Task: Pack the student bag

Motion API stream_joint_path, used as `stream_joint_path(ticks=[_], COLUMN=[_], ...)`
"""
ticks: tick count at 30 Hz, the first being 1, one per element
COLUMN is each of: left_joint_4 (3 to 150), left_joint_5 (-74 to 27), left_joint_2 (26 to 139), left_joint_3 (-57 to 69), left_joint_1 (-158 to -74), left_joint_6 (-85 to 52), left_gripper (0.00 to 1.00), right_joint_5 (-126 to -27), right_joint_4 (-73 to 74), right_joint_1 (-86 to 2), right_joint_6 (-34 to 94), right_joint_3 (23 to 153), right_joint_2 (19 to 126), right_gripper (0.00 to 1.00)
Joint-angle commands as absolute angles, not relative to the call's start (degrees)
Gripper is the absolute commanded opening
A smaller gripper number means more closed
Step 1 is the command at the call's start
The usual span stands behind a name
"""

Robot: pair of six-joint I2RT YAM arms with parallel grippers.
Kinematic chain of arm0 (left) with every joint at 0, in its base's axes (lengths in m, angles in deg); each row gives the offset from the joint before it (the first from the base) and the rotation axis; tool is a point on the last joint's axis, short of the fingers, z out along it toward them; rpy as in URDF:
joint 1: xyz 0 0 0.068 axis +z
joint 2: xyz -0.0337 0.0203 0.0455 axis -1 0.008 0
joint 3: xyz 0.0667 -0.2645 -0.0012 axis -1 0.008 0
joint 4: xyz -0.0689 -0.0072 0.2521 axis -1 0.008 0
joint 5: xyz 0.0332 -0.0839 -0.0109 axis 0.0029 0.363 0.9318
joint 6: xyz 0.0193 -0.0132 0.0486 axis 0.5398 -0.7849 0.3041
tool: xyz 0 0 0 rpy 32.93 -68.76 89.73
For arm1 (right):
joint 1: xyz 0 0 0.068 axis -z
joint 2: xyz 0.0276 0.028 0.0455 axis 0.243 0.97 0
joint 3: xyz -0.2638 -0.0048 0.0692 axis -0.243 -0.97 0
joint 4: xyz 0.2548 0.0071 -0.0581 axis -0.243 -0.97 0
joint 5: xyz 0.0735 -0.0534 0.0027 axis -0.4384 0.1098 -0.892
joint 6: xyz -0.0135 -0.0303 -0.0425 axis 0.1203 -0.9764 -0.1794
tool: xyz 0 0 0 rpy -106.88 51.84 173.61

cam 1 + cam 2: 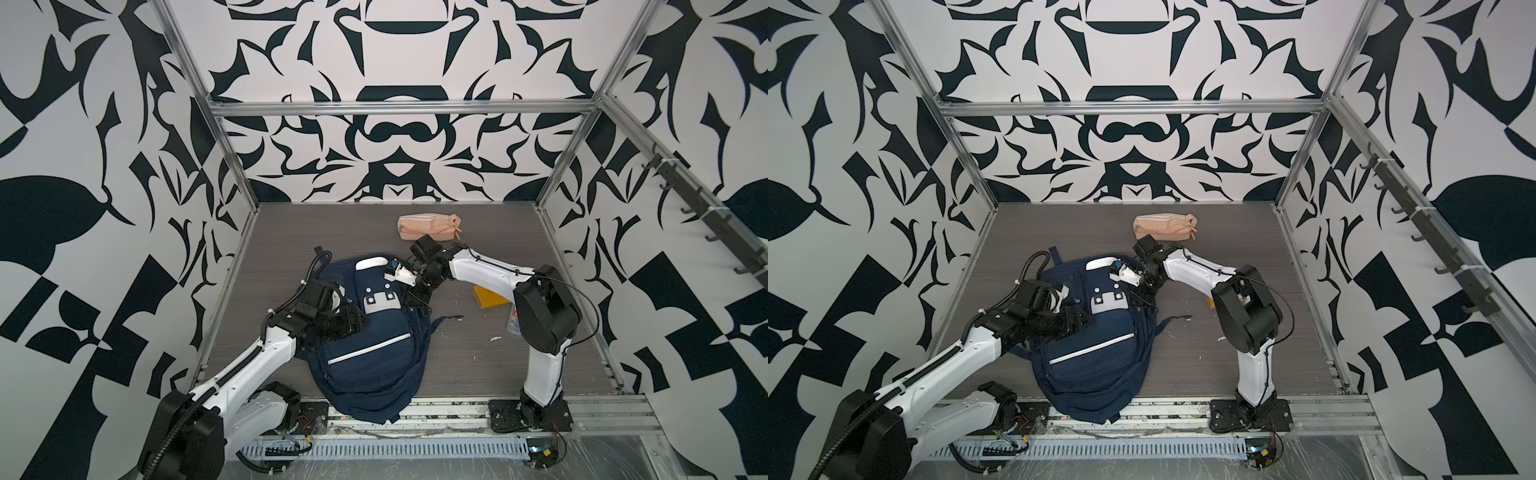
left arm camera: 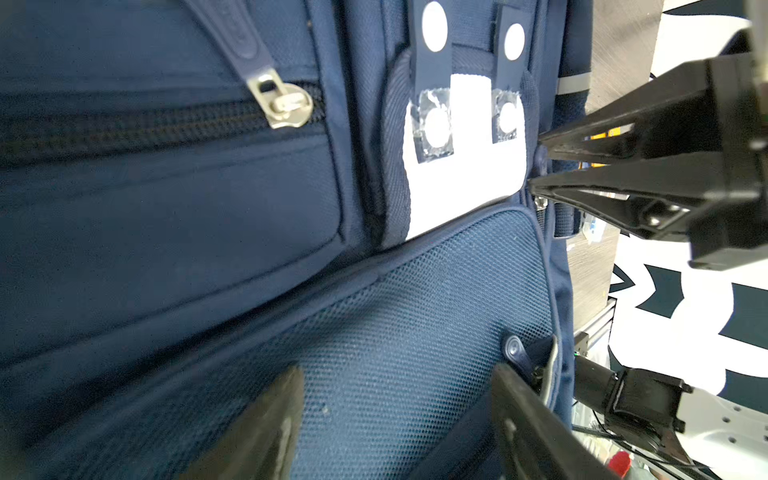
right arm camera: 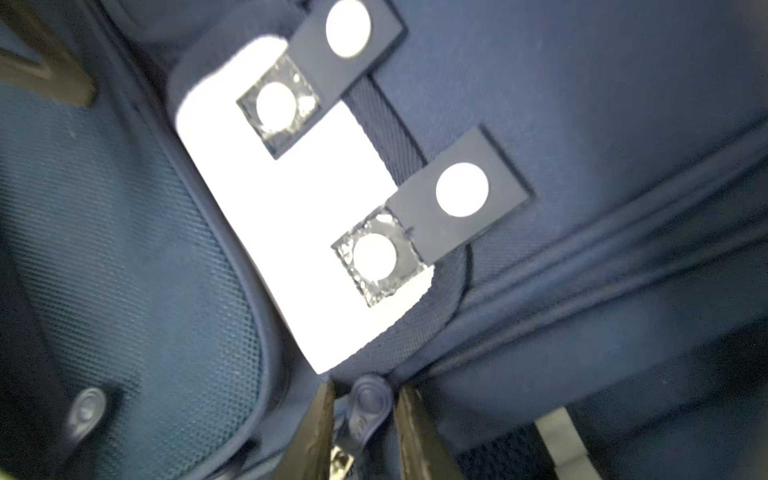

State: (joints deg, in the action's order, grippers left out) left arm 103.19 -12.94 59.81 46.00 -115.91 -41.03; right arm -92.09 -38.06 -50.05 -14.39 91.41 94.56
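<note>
Plainly little is packed so far. The right gripper (image 3: 368, 388) has its jaws narrowly apart around a navy zip pull (image 3: 368, 409) at the bag's edge just beside the grey front patch (image 3: 286, 216). A sliver of gap shows on each side of the pull, so I judge it bracketed rather than pinched. The left gripper (image 2: 397, 370) stands wide and holds nothing, hanging over the mesh-textured front pocket (image 2: 374, 332) close to the fabric; whether a finger touches it I cannot tell. The student bag (image 1: 365, 345) lies flat, front up, in the middle of the table (image 1: 478, 365) between the two arms, with its near end lapping over the front rail. The zips that the wrist views show look closed, and no compartment gapes in either top view. Outside the bag, a peach-pink pencil pouch (image 1: 428, 227) rests well apart toward the back wall. A yellow flat item (image 1: 488, 298) lies on the table to the right of the bag, partly hidden behind the right arm. By my reading the work is at its opening step: a zip must be drawn before anything goes in, and loading and closing are all left.
</note>
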Motion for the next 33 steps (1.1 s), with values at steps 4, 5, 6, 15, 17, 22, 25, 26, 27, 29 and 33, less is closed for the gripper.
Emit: stream_joint_path(ticks=[4,5,6,15,17,22,25,26,27,29,33], left_joint_4=[102.68,102.77,102.77,98.49,97.53,94.48,93.91,93.74,93.48,93.05,93.50], left_joint_5=[-11.83,-11.92,-11.92,-11.81,-12.30,-12.74,-12.28,-12.06,-11.72,-10.85,-9.98], left_joint_2=[60.30,60.30,60.30,64.35,66.15,68.99,71.22,72.06,72.76,75.58,77.28], left_joint_3=[46.65,46.63,46.68,47.25,47.17,46.95,45.24,44.56,44.12,42.94,41.55], left_joint_1=[-115.65,-115.65,-115.65,-115.65,-115.65,-115.31,-115.30,-115.21,-115.21,-115.16,-115.12], left_joint_6=[-41.74,-41.77,-41.74,-44.61,-44.97,-45.78,-45.11,-44.92,-44.75,-44.38,-43.94], left_gripper=[0.73,0.73,0.73,0.71,0.69,0.66,0.67,0.66,0.66,0.66,0.65], right_joint_5=[-90.15,-90.05,-89.86,-89.87,-90.38,-91.89,-92.31,-92.83,-93.30,-94.09,-95.45], right_joint_4=[-40.56,-40.60,-40.49,-38.53,-38.34,-37.11,-36.60,-36.65,-36.69,-36.82,-37.48], right_joint_1=[-49.93,-49.88,-49.91,-49.93,-49.93,-51.06,-54.57,-55.64,-56.30,-57.57,-58.70], right_joint_6=[-17.09,-17.09,-17.08,-15.07,-13.95,-11.27,-11.24,-11.25,-11.29,-11.37,-11.71], right_joint_3=[92.85,92.83,92.60,85.86,83.67,78.36,75.23,74.29,73.52,72.06,71.04], right_joint_2=[93.40,93.14,92.69,84.59,82.10,75.53,72.11,71.23,70.63,69.59,68.91], right_gripper=[0.18,0.15,0.11,0.00,0.00,0.00,0.00,0.00,0.00,0.00,0.00])
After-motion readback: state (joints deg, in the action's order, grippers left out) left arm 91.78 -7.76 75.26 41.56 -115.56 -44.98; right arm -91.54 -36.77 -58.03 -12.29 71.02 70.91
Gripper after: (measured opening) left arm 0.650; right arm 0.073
